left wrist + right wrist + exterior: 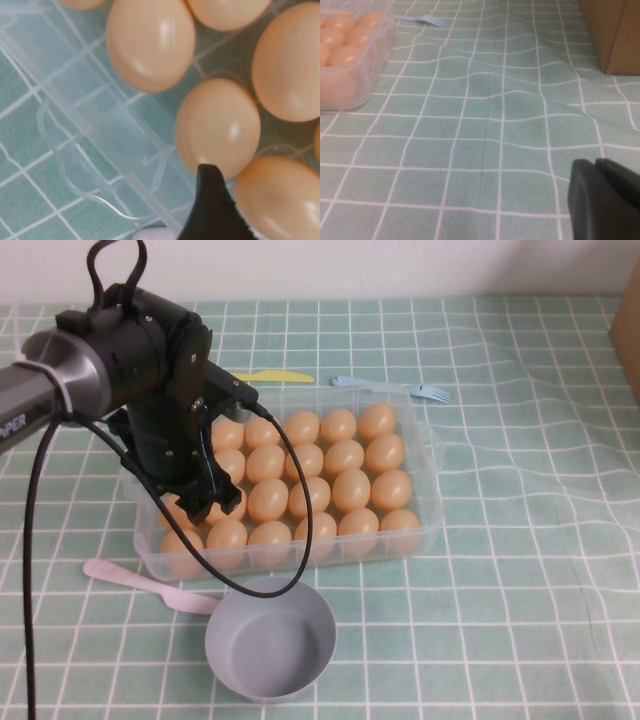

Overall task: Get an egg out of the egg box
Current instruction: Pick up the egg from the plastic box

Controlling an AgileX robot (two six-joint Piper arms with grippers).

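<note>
The work surface is a table covered by a pale green cloth [520, 540] with a white grid, rumpled on the robot's right; a white wall runs along the far edge. The egg box [425, 530], clear plastic with low walls, sits at the table's middle, its cups filled with orange-tan eggs in rows. The left gripper [205, 502] is lowered over the box's left side, above the near-left eggs; its fingers stand apart; in the left wrist view one black fingertip [212, 205] sits just beside the egg [217, 127], which rests in its cup next to the box's side wall; no egg is seen clamped. The right gripper [605, 200] rests low over bare cloth, well to the right of the box; its fingers are together. A round grey-blue bowl [270, 640] stands just in front of the box; a pink knife [140, 582] lies at its left; a yellow knife [275, 376] and a blue fork [392, 387] lie behind the box. A brown cardboard box [612, 32] stands at far right.
</note>
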